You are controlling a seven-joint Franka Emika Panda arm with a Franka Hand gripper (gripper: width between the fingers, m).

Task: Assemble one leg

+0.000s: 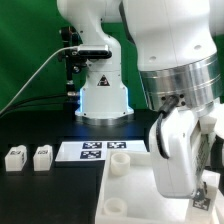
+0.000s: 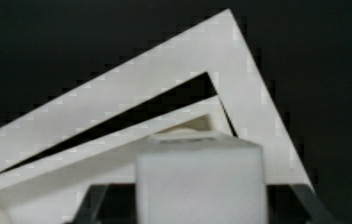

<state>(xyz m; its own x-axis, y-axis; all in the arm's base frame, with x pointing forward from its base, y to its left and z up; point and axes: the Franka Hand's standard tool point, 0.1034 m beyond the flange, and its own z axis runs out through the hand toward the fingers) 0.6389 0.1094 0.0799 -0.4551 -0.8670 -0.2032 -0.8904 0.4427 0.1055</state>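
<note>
From my exterior view's left, I see two spare legs (image 1: pixel 27 157) lying side by side near the table's (image 1: pixel 40 125) left edge, flat, with blank ends toward me. Just right of them the marker board (image 1: pixel 93 151) lies flat on the black top. Further right, the panel (image 1: pixel 125 195) fills the near right corner, and a round white socket stands at the panel's far left corner. The arm's white wrist comes down right beside that socket, at the table's right edge, and the gripper (image 1: pixel 208 193) is cut off only at its right edge by the frame there, well apart from the two spares.

On my wrist view, a white block, which I take for a leg (image 2: pixel 198 178), sits between the dark fingers (image 2: pixel 98 202), whose tips flank its lower sides. They look closed against it, though blur keeps me from being certain. Behind it the panel's corner (image 2: pixel 191 85) shows as a white angle.
</note>
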